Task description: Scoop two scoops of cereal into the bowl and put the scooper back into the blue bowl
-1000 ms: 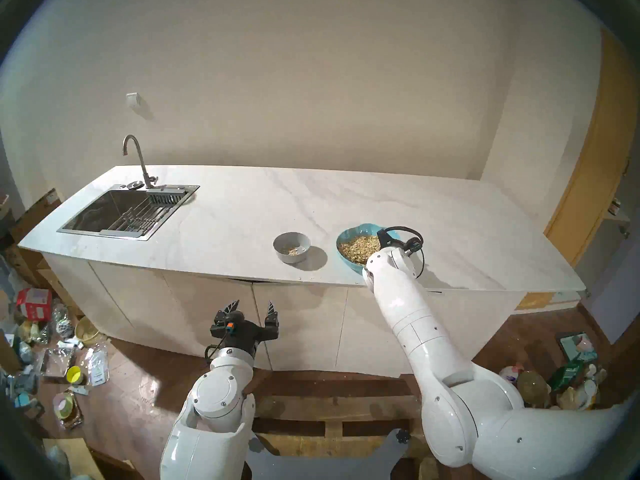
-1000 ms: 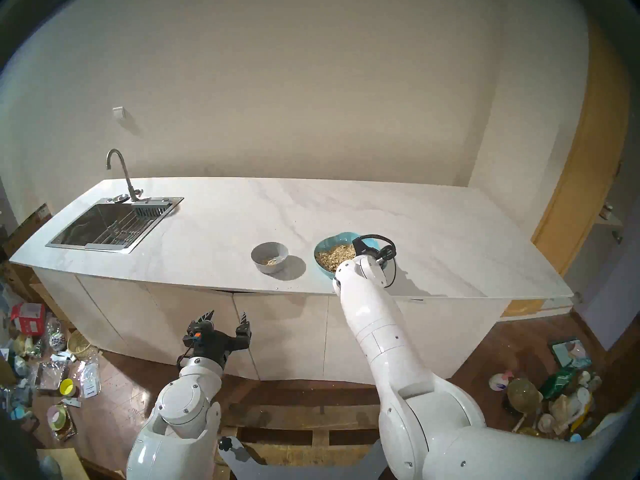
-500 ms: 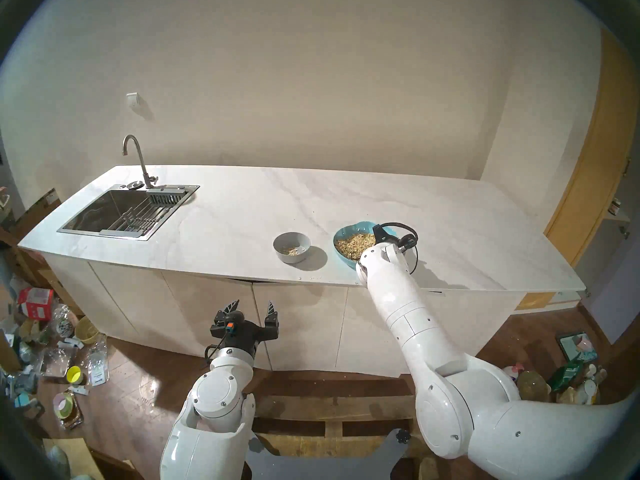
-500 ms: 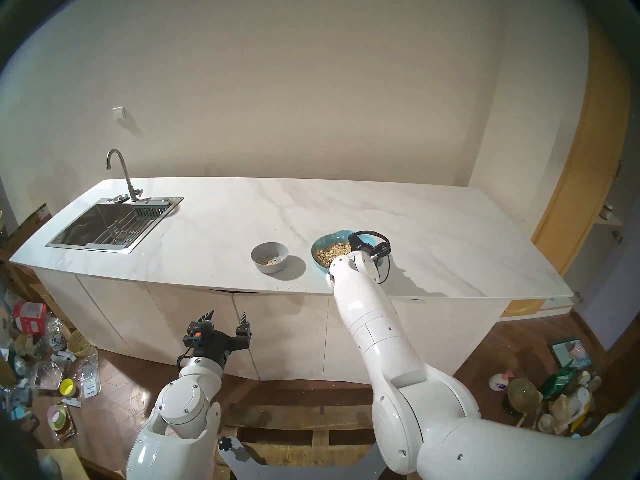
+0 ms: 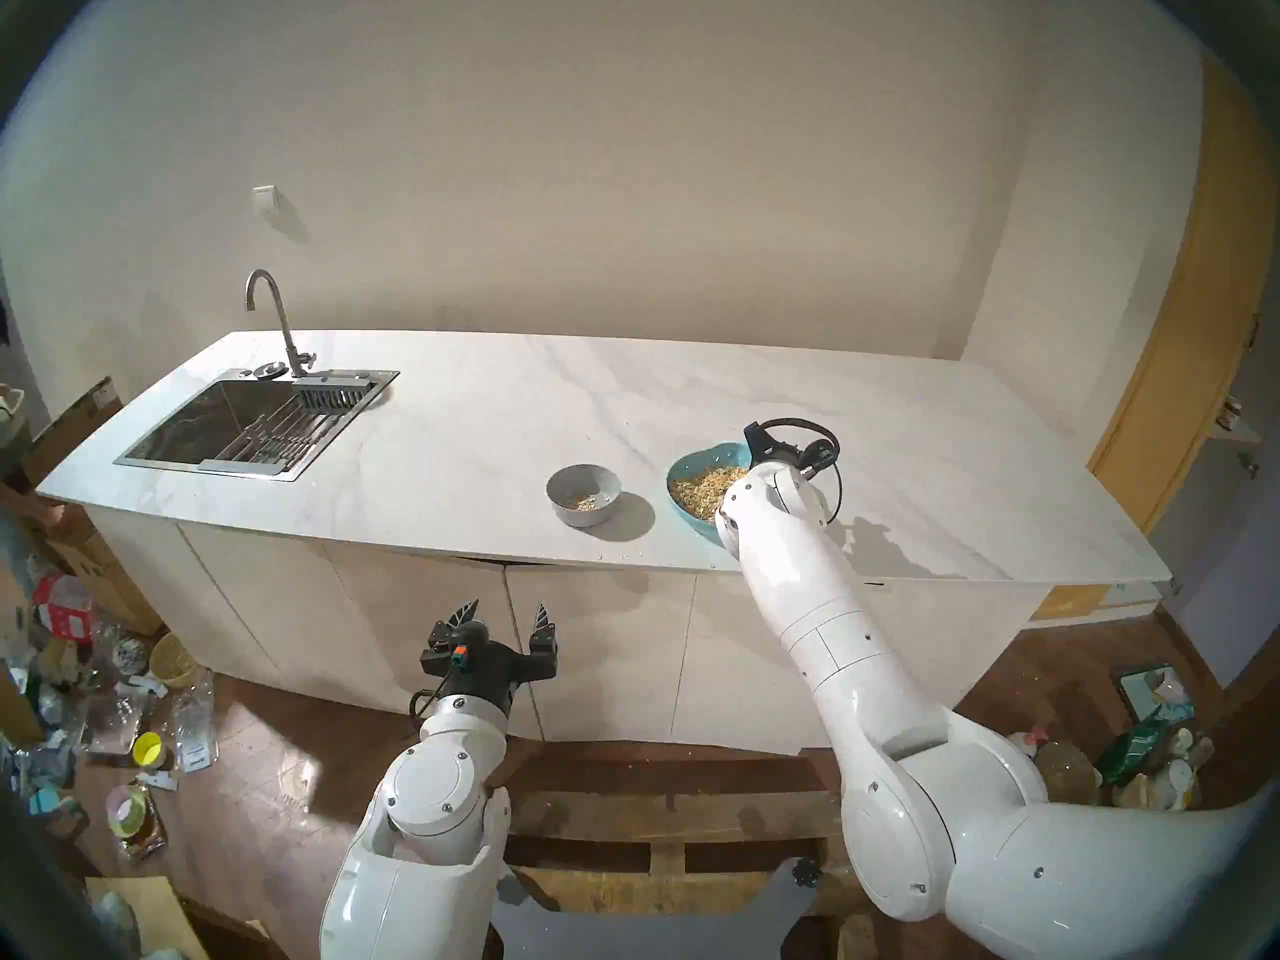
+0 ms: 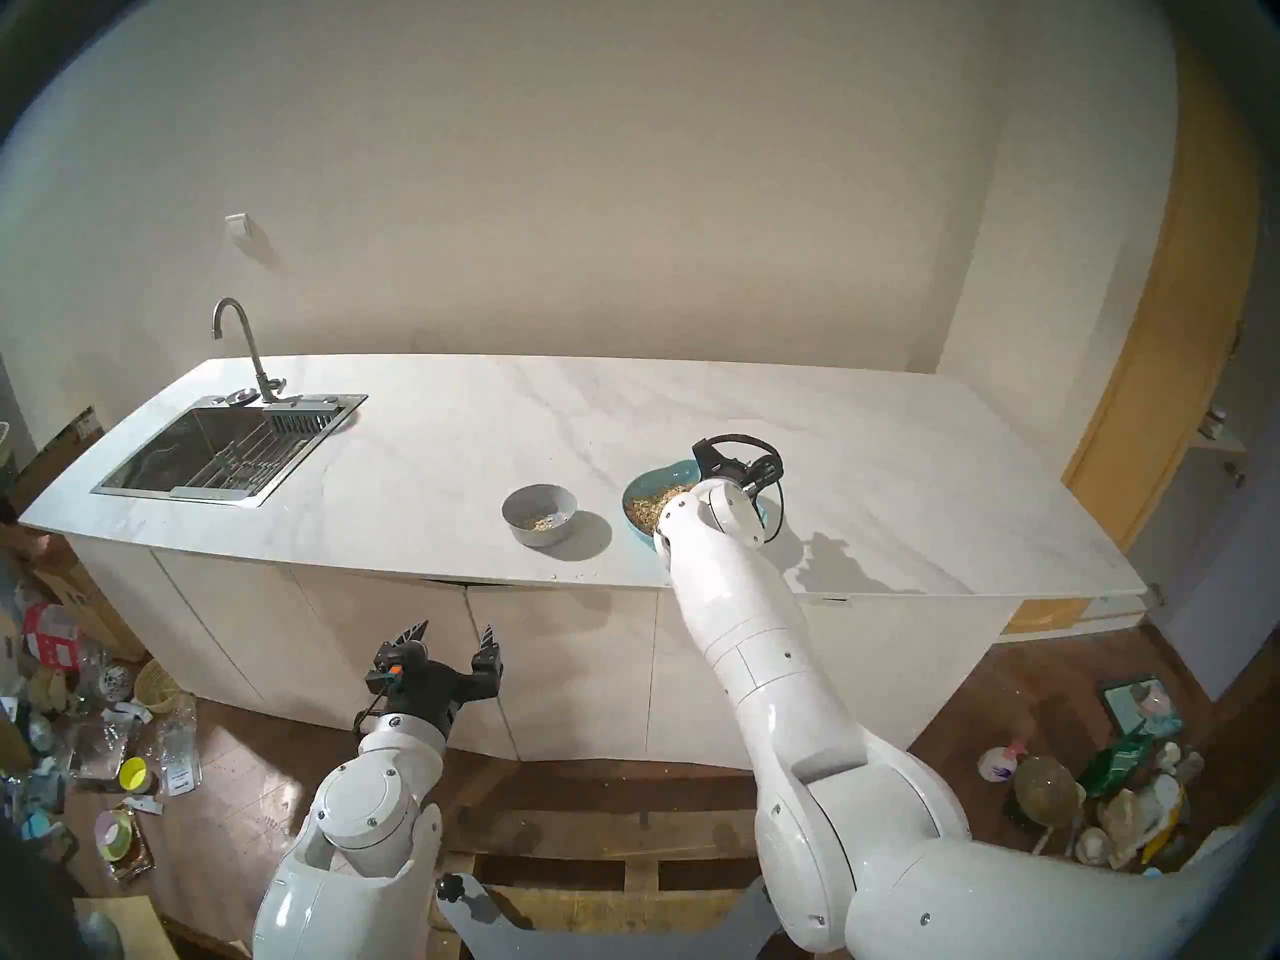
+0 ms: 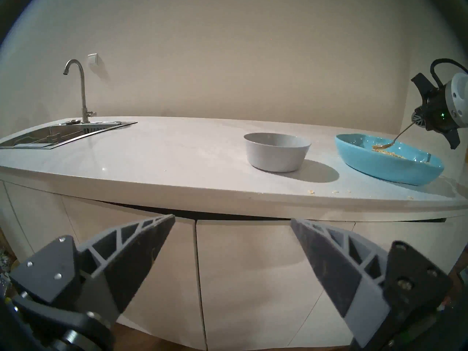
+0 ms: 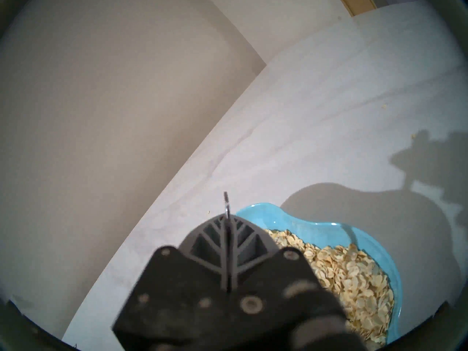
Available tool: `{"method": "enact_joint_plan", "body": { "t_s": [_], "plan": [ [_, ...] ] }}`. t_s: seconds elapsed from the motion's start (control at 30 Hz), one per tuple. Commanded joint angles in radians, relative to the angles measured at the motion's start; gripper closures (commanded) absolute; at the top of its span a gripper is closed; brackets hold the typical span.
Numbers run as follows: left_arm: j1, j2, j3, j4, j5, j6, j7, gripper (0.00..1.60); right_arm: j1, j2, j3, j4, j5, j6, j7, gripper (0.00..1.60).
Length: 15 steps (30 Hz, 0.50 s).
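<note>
White marble countertop (image 5: 485, 425) ran along beige wall. Steel sink (image 5: 228, 425) with rack inside sat at left end, curved faucet (image 5: 273, 314) behind it. Wall switch (image 5: 265, 199) above. Packaging clutter (image 5: 104, 716) covered floor at left.

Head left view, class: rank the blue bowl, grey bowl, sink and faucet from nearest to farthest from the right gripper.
1. Blue bowl: directly under the right gripper, which holds the spoon over it.
2. Grey bowl: just to the left on the counter.
3. Sink and faucet: far left end, too close to call.
</note>
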State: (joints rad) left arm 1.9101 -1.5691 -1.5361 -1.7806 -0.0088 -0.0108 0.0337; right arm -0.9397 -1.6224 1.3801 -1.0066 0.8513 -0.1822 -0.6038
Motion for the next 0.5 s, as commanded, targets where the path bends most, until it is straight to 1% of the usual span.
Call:
{"method": "enact_joint_plan", "body": {
  "t_s": [0.0,0.1,0.27,0.37,0.47],
  "plan": [
    [-0.005,0.000,0.003,-0.026,-0.002,-0.006,-0.004,0.00,0.076,0.015,-0.003,0.067,-0.006,-0.012,0.051,1.60],
    [-0.005,0.000,0.003,-0.026,-0.001,-0.006,-0.004,0.00,0.129,0.015,-0.019,0.161,-0.014,-0.020,0.088,1.60],
    [-0.006,0.000,0.003,-0.025,-0.001,-0.006,-0.004,0.00,0.192,0.015,-0.038,0.269,-0.022,-0.040,0.139,1.60],
    [-0.006,0.000,0.003,-0.025,-0.001,-0.006,-0.004,0.00,0.218,0.018,-0.046,0.309,-0.025,-0.048,0.161,1.60],
    [-0.006,0.000,0.003,-0.025,-0.001,-0.006,-0.004,0.00,0.223,0.027,-0.047,0.311,-0.025,-0.052,0.169,1.60]
  ]
}}
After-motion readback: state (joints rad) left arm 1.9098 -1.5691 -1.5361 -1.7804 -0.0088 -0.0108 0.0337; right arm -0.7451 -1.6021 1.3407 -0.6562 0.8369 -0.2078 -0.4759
